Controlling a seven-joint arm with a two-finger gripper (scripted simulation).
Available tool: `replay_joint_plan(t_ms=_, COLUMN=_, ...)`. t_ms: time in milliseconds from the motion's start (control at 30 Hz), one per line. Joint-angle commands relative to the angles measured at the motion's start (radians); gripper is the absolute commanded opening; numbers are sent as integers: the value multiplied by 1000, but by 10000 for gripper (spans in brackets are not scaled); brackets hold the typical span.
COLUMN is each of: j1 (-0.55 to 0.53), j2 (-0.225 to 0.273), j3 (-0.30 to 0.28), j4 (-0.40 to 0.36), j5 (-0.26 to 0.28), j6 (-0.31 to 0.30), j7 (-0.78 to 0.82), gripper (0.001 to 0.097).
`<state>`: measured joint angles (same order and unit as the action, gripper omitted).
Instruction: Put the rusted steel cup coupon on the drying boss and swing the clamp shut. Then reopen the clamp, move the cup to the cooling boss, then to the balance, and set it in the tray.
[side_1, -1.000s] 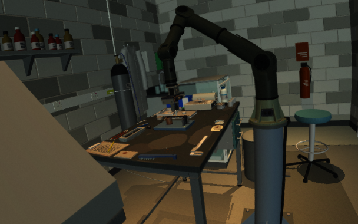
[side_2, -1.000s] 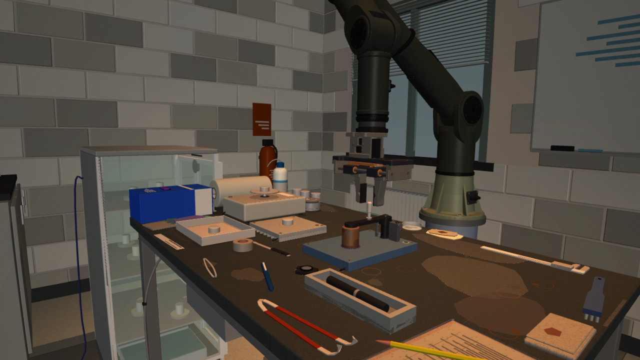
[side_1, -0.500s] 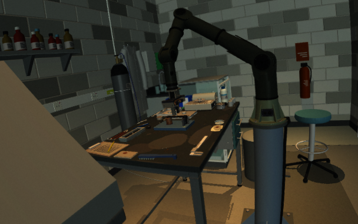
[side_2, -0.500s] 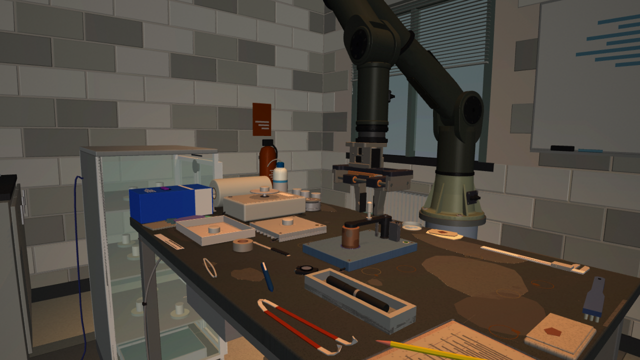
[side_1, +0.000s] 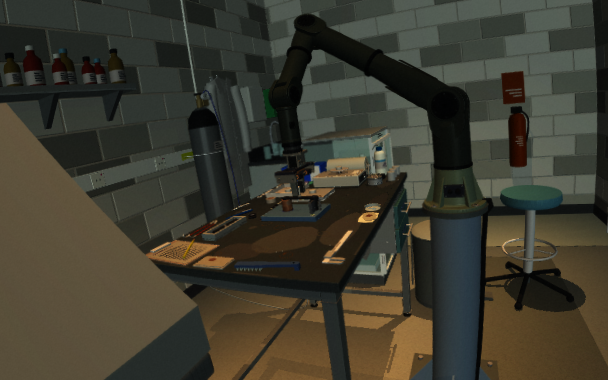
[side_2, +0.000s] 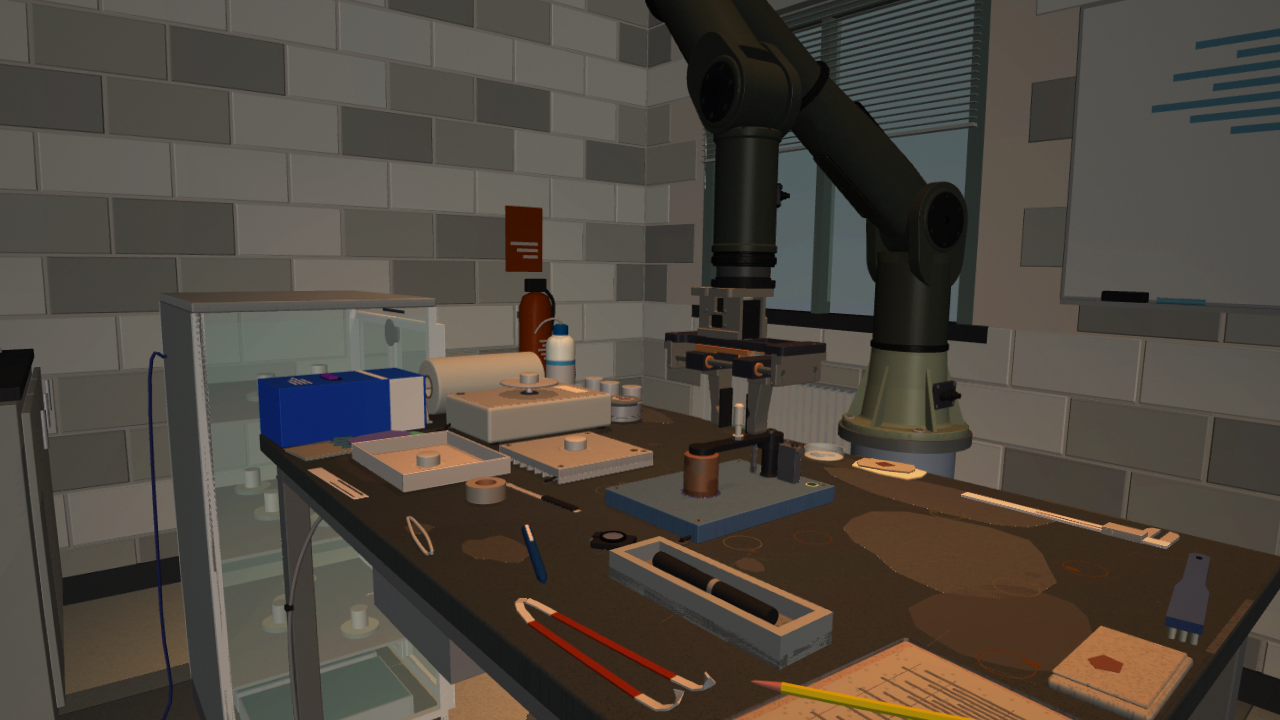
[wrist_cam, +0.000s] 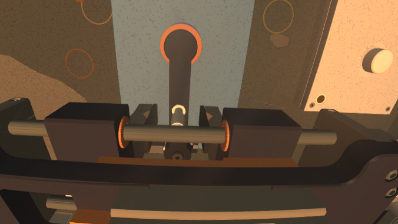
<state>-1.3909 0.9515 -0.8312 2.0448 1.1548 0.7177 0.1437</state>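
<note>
My gripper (side_2: 739, 419) (wrist_cam: 177, 113) (side_1: 296, 190) is open and empty, lowered around the small upright pale knob (side_2: 738, 417) (wrist_cam: 178, 113) on the clamp arm. The dark clamp arm (side_2: 729, 442) (wrist_cam: 179, 79) lies swung over the rusted steel cup (side_2: 702, 472) (side_1: 287, 204) (wrist_cam: 180, 44), which stands upright on the drying boss of the grey-blue base plate (side_2: 719, 497). The arm's round end covers the cup's mouth, so only its orange rim shows in the wrist camera. The clamp's pivot post (side_2: 777, 455) stands at the plate's far right.
The balance (side_2: 528, 407) sits behind the plate, with the finned cooling plate and its boss (side_2: 576, 450) and the shallow tray (side_2: 430, 457) to the left. A grey box holding a dark cylinder (side_2: 721, 598), tongs (side_2: 609, 652) and a pen (side_2: 534, 553) lie toward the table's front.
</note>
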Motion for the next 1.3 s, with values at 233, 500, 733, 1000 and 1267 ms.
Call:
replay_joint_plan(t_ms=233, j1=0, j2=-1, j3=-1, j4=0, j5=0, j6=0, j7=0, gripper=333)
replay_joint_plan(t_ms=500, j1=0, j2=-1, j3=-1, j4=0, j5=0, j6=0, j7=0, gripper=173)
replay_joint_plan(t_ms=733, j1=0, j2=-1, j3=-1, j4=0, j5=0, j6=0, j7=0, gripper=38)
replay_joint_plan(t_ms=1000, j1=0, j2=-1, j3=-1, j4=0, j5=0, j6=0, j7=0, gripper=38)
replay_joint_plan(t_ms=1267, j1=0, j2=-1, j3=-1, j4=0, j5=0, j6=0, j7=0, gripper=38)
